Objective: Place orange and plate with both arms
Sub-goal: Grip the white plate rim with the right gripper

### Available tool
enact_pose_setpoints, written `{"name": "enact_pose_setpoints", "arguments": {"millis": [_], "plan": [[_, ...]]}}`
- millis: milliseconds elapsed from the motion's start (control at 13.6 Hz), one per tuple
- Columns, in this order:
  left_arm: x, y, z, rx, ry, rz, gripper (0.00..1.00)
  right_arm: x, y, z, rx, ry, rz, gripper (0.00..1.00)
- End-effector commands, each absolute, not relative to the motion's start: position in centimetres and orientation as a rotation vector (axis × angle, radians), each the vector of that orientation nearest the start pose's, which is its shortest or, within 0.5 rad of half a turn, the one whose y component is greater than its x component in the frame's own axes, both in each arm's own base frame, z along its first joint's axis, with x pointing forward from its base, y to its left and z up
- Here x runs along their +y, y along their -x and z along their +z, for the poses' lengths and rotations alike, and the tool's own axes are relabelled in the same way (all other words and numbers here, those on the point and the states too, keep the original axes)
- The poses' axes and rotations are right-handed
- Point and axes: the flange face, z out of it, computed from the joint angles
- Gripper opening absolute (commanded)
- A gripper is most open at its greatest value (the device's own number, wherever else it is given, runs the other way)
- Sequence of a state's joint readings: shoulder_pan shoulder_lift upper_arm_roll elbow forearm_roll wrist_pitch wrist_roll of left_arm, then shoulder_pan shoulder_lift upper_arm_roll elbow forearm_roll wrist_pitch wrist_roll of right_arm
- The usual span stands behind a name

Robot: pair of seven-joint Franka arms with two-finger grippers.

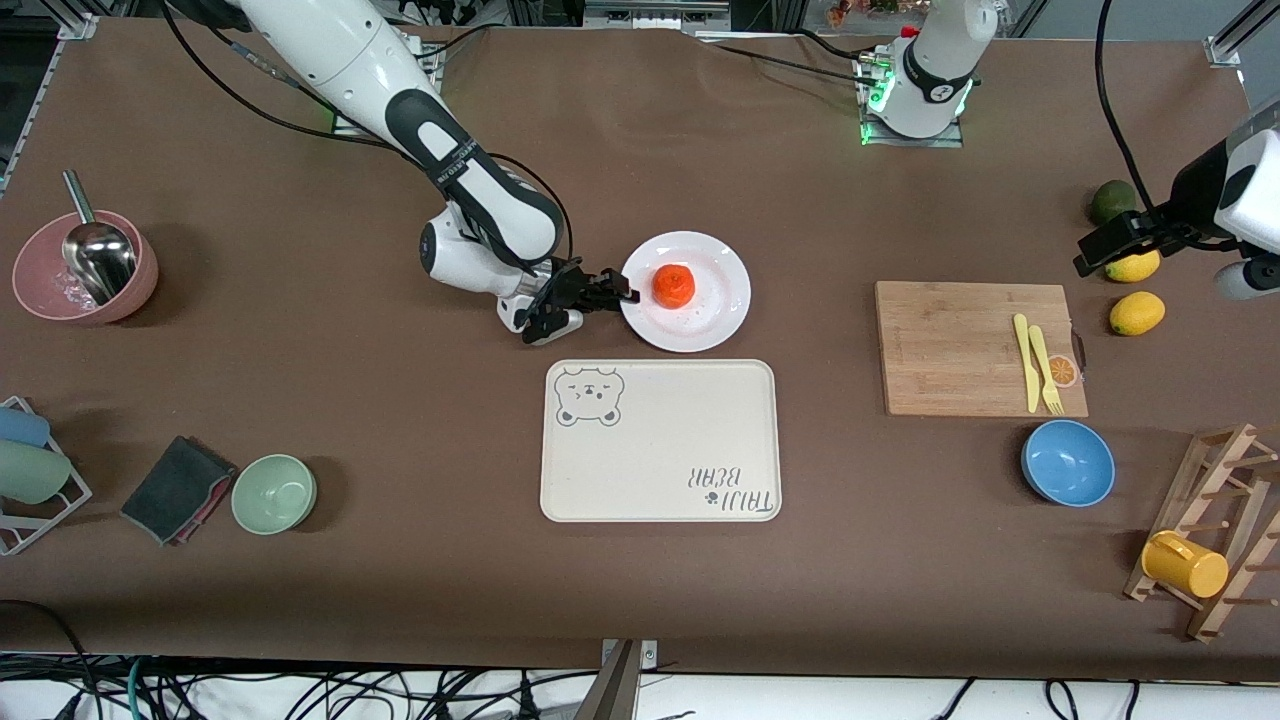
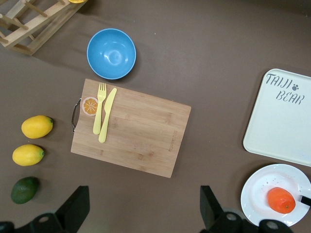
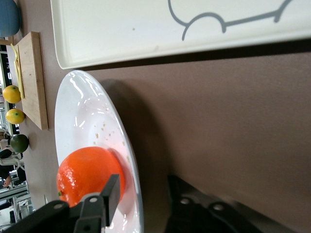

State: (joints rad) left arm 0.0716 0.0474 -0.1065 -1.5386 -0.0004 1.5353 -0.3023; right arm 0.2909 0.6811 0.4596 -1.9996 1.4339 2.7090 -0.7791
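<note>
The white plate (image 1: 715,305) lies at the table's middle, just farther from the front camera than the cream tray. The orange (image 1: 674,285) sits on it. My right gripper (image 1: 622,293) is low at the plate's rim on the right arm's side. It is open, with one finger over the rim beside the orange and the other outside the rim. The right wrist view shows the plate (image 3: 87,121), the orange (image 3: 82,177) and the gripper (image 3: 143,187). My left gripper (image 1: 1100,250) waits open and empty, high over the lemons. Its own view (image 2: 143,213) shows the plate (image 2: 272,182) and the orange (image 2: 281,200).
The cream bear tray (image 1: 660,440) lies nearer the front camera than the plate. A cutting board (image 1: 950,345) with a yellow knife and fork, a blue bowl (image 1: 1068,462), two lemons (image 1: 1137,313) and a mug rack (image 1: 1215,540) are at the left arm's end. A pink bowl (image 1: 85,268) and a green bowl (image 1: 274,493) are at the right arm's end.
</note>
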Motion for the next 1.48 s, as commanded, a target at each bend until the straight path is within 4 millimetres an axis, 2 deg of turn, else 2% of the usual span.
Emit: {"name": "enact_pose_setpoints", "arguments": {"millis": [0,74,295,369,886,1107,1402], "plan": [[-1.7,-57.2,61.3,-0.400,3.105,0.062,1.00,39.0,-44.7,12.7,-0.045,2.296,0.043,0.42],[-1.7,-57.2,61.3,-0.400,3.104,0.062,1.00,39.1,-44.6,12.6,-0.046,2.297,0.045,0.35],[-1.8,-57.3,61.1,-0.398,3.107,0.065,1.00,39.1,-44.5,12.4,-0.057,2.302,0.047,0.06],[-1.8,-57.3,61.2,-0.398,3.107,0.063,1.00,39.0,-44.6,12.4,-0.061,2.304,0.045,0.00],[-1.7,-57.2,61.4,-0.401,3.107,0.058,1.00,38.4,-45.3,13.0,-0.109,2.320,-0.021,0.00],[-1.7,-57.2,61.3,-0.401,3.107,0.061,1.00,38.2,-47.0,15.2,-0.127,2.328,-0.115,0.00],[-1.7,-57.2,61.4,-0.401,3.107,0.056,1.00,38.1,-50.1,18.3,0.012,2.299,-0.168,0.00]]}}
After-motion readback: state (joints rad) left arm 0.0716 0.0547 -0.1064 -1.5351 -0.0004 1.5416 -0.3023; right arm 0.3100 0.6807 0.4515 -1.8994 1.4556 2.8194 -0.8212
